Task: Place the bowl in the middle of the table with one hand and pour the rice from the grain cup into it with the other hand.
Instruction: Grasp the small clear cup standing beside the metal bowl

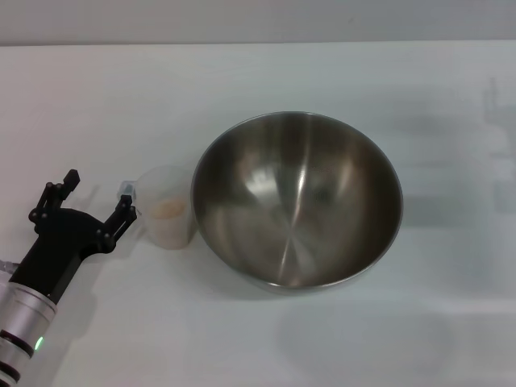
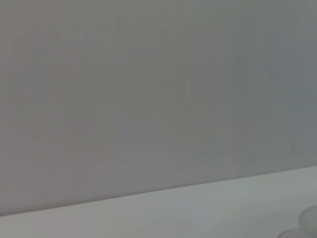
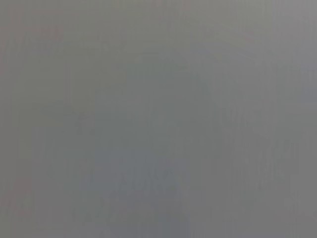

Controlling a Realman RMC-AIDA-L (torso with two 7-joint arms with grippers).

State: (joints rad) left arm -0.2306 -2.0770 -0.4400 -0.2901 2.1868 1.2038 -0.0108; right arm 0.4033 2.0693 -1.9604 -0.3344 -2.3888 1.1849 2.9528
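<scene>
1. Left hand [image 1: 98, 200] sits low on the left of the worktop [image 1: 419, 97], its two black fingers spread apart with nothing between them.
2. One fingertip [image 1: 126, 211] lies just beside the small lip on the rim of the grain cup [image 1: 167, 208]; whether it touches the lip cannot be told. The other finger points away, well clear of the cup.
3. Behind the fingers the silver-and-white arm [image 1: 24, 318] runs off toward the lower left corner, a green light showing on it.
4. The grain cup stands upright on the worktop, between the left hand and the bowl [image 1: 297, 200], just beside the bowl's left wall.
5. Rice [image 1: 168, 208] shows as a pale tan layer low inside the cup.
6. The bowl stands upright near the middle of the worktop, its shiny inside bare of grains.
7. The right hand is not in the head view, and the right wrist view shows only a flat grey field, so its state cannot be seen.
8. In the left wrist view a strip of the worktop lies under a grey wall [image 2: 148, 89].
</scene>
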